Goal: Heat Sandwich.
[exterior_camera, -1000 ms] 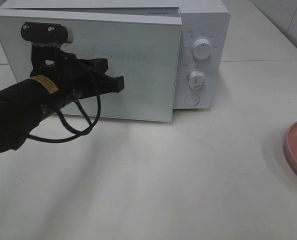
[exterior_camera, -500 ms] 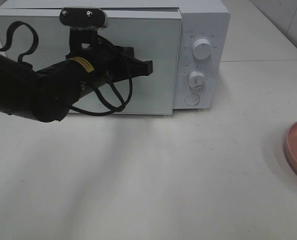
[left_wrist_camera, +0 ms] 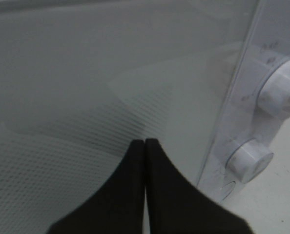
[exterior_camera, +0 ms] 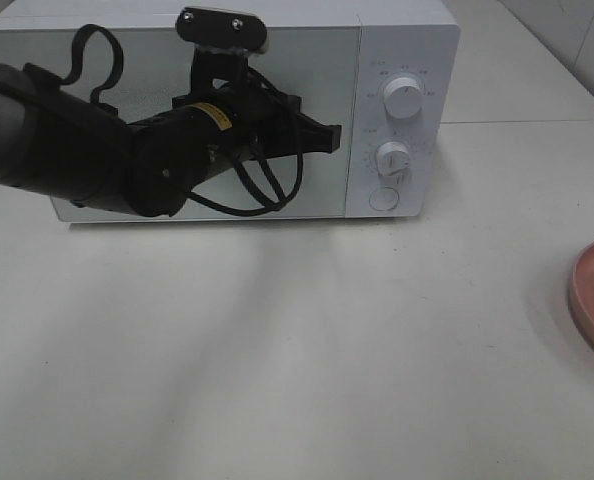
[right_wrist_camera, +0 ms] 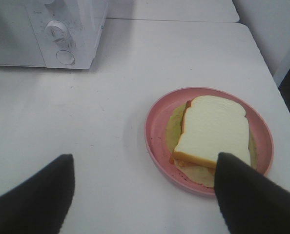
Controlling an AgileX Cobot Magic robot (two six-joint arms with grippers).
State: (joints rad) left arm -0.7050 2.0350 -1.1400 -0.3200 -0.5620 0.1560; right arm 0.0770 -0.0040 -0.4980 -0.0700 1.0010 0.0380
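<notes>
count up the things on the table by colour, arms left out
white: 2, the microwave and the bread of the sandwich
pink: 1, the plate under the sandwich
total: 3

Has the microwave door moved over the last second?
Yes. The microwave door has swung shut, now flush beside the control panel; earlier it stood ajar. The shut left end effector pushed it backward, in toward the microwave body.
</notes>
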